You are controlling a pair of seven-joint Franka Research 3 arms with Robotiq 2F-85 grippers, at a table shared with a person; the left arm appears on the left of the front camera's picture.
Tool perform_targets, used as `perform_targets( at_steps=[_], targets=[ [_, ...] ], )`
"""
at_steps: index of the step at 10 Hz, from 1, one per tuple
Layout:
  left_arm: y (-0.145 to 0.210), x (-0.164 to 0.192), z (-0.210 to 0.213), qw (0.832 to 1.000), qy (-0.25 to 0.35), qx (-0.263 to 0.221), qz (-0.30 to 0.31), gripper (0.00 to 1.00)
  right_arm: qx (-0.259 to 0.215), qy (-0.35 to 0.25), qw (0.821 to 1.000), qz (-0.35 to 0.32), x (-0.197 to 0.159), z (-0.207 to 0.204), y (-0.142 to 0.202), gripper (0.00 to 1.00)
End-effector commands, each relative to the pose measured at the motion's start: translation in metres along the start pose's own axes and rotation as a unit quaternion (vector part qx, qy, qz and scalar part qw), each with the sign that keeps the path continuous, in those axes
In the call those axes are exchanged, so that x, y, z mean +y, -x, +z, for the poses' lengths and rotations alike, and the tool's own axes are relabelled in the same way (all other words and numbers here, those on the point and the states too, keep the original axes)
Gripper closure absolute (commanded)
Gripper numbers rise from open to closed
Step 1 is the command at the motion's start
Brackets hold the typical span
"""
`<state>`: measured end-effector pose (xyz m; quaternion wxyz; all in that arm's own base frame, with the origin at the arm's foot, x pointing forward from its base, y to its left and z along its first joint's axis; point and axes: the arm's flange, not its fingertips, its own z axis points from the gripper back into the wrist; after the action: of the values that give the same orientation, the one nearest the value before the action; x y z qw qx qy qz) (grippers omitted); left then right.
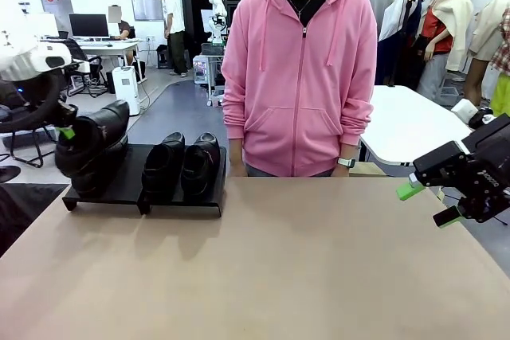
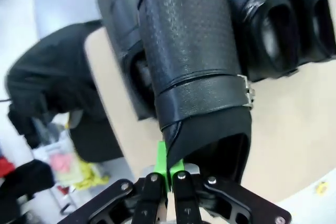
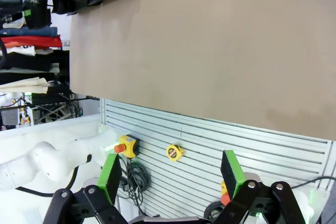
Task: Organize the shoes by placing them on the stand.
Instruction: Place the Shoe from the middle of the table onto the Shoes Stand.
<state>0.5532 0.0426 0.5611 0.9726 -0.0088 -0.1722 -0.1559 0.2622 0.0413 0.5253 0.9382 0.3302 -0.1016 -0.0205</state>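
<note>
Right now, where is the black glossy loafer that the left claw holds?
In the front view, the black glossy loafer hangs in the left claw over the left section of the matte-black stand, beside two parked loafers.

The left gripper [image 2: 169, 182] is raised at the table's left end, its green pads pinched onto the heel rim of a shoe [image 1: 92, 145]. The right gripper [image 1: 430, 203] hovers at the right edge, jaws apparently spread wide.

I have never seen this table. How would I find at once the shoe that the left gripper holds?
Look at the black stand at the table's far left edge, in front of the person in pink. Two loafers sit side by side on its right section. The held shoe is over the left section, and unlike those two it is gripped at its heel opening by the left gripper.
</note>
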Motion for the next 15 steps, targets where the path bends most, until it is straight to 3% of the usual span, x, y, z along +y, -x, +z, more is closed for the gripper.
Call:
perform_targets(
  at_steps=[1, 5, 8, 11, 15],
  targets=[
    [-0.005, -0.010, 0.004, 0.998, 0.060, -0.018, 0.030, 1.00, -0.001, -0.018, 1.000, 0.004, 0.002, 0.001, -0.002, 0.00],
    [-0.026, -0.012, -0.019, 0.994, 0.054, -0.018, 0.093, 1.00, -0.001, -0.018, 1.000, 0.004, 0.002, 0.001, -0.002, 0.00],
    [-0.042, -0.003, -0.046, 0.991, 0.062, -0.046, 0.110, 1.00, -0.001, -0.018, 1.000, 0.004, 0.002, 0.001, -0.002, 0.00],
    [-0.051, 0.000, -0.084, 0.989, 0.083, -0.033, 0.118, 1.00, -0.001, -0.018, 1.000, 0.004, 0.002, 0.001, -0.002, 0.00],
    [-0.056, 0.003, -0.095, 0.988, 0.078, -0.012, 0.132, 1.00, -0.001, -0.018, 1.000, 0.004, 0.002, 0.001, -0.002, 0.00]
  ],
)
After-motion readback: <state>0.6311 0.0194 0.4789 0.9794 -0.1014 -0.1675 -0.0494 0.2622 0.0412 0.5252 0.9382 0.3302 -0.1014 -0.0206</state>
